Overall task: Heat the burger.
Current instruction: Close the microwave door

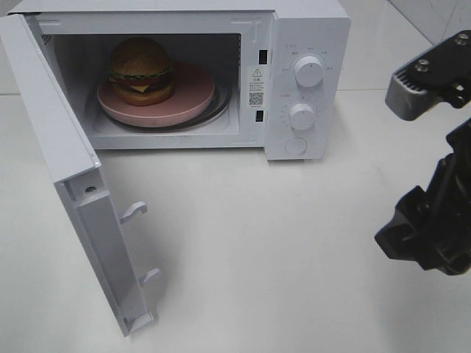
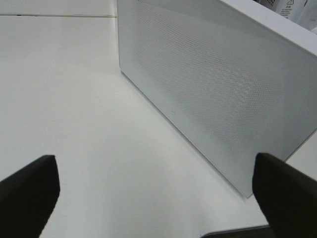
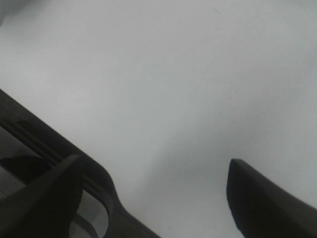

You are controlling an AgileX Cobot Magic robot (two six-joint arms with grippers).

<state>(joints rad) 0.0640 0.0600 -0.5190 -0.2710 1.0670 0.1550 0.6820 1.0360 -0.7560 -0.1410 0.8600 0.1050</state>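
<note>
Burger loaded, door not yet closed

The burger [image 1: 141,70] sits on the pink plate [image 1: 193,95] inside the microwave [image 1: 309,29], at the far left of the table [image 1: 257,243], and the door [image 1: 44,132] stands swung out toward the near left. So loading looks done and closing the door is likely the step in hand. The left gripper [image 2: 156,192] faces the door's perforated outer face with its fingers spread wide and nothing between them. The right gripper [image 3: 154,183] hangs over bare table at the right, fingers also apart and empty. The next move probably calls for a flat push on the door's free edge until the latch hooks seat, then a turn of a knob [image 1: 302,115].
</note>
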